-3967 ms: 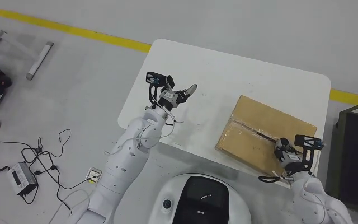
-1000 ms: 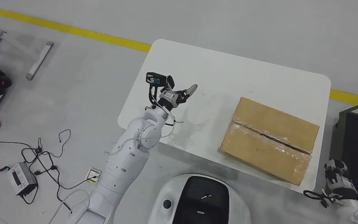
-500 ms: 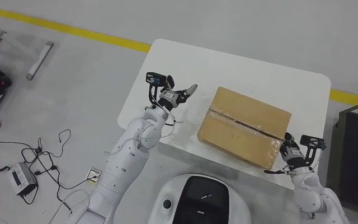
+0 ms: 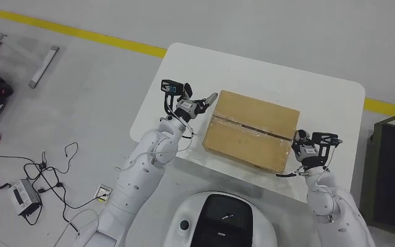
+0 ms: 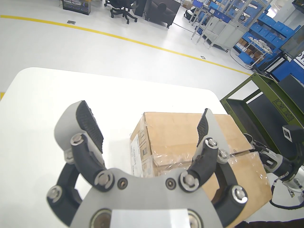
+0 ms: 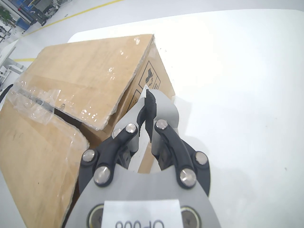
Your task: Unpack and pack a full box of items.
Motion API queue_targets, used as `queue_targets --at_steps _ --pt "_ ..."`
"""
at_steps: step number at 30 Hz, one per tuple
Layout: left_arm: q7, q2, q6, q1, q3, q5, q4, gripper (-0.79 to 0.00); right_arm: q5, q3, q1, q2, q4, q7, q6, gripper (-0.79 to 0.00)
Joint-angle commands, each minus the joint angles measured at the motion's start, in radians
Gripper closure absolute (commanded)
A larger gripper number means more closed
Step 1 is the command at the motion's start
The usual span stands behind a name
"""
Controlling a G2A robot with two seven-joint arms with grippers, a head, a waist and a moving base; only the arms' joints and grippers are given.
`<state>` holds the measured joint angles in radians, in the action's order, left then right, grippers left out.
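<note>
We saw a box (image 4: pixel 252 131) of matt brown cardboard, its seam covered by clear glossy tape (image 6: pixel 35 97), wrinkled and torn in places. The bench (image 4: pixel 259 68) looked white, smooth and faintly shiny. The left gripper (image 5: pixel 144 106) and right gripper (image 6: pixel 146 93) had brushed grey metal plates (image 5: pixel 147 193), black plastic links (image 5: pixel 86 154), bright screws (image 5: pixel 187 179) and ribbed black pads (image 5: pixel 91 124) on the jaws.

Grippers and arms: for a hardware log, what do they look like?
Left gripper and right gripper: silver bodies, black linkages, ribbed black pads, white label at each base. Arms glossy white, with thin black cables at the wrists.
</note>
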<state>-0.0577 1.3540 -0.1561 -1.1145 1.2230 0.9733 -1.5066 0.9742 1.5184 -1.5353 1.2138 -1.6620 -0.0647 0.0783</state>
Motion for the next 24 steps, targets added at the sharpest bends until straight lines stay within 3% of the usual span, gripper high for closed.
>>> queue_targets --at_steps 1,7,14,24 --pt "0.017 -0.004 0.030 -0.008 0.009 0.071 -0.017 -0.785 0.001 0.031 -0.028 -0.002 -0.054 0.008 -0.027 0.000" --pt "0.055 -0.015 0.103 -0.047 0.033 0.255 -0.082 -0.785 -0.007 0.175 -0.156 -0.010 -0.312 -0.036 -0.093 0.000" --pt "0.033 -0.024 0.124 -0.101 0.074 0.297 -0.152 -0.785 -0.022 0.333 -0.271 -0.013 -0.561 -0.117 -0.126 0.000" --pt "0.033 -0.024 0.124 -0.101 0.074 0.297 -0.152 -0.785 0.013 0.361 -0.294 -0.014 -0.605 -0.138 -0.120 0.000"
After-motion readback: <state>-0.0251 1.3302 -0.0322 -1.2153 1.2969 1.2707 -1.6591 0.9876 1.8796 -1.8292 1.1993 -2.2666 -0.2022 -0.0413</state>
